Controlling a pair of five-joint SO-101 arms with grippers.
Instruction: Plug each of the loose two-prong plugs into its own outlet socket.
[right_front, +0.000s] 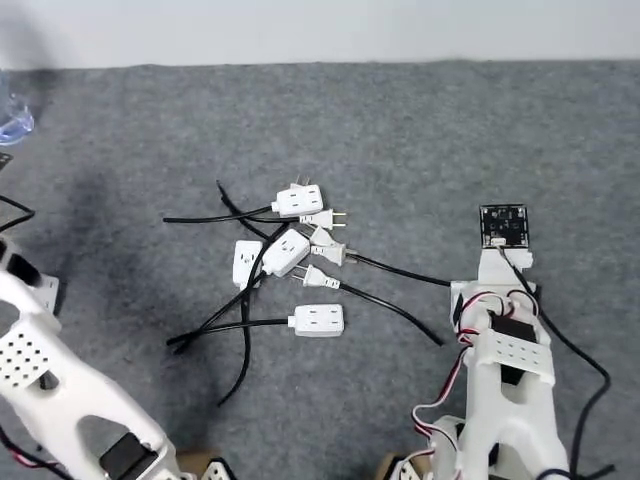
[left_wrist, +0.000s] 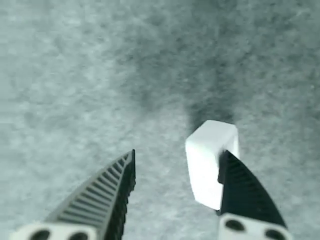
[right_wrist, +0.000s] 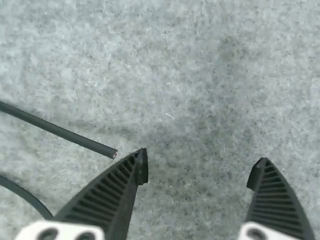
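Note:
Several white outlet sockets lie tangled in black cords mid-table: one at the back (right_front: 298, 200), two side by side (right_front: 247, 262) (right_front: 286, 252), and one nearer the front (right_front: 318, 319). Four loose two-prong plugs lie to their right (right_front: 322, 218) (right_front: 328, 247) (right_front: 314, 278), none in a socket. My left gripper (left_wrist: 178, 155) is open over bare carpet, with a white block (left_wrist: 210, 160) against one finger. My right gripper (right_wrist: 202, 156) is open and holds nothing. A cut black cord end (right_wrist: 65, 134) lies just off one of its fingers.
The left arm (right_front: 60, 390) stands at the front left and the right arm (right_front: 510, 350) at the front right, both clear of the cluster. Grey carpet (right_front: 420, 140) covers the table. A second cord (right_wrist: 20, 195) curves near the right gripper. A clear object (right_front: 12, 120) sits at the far left.

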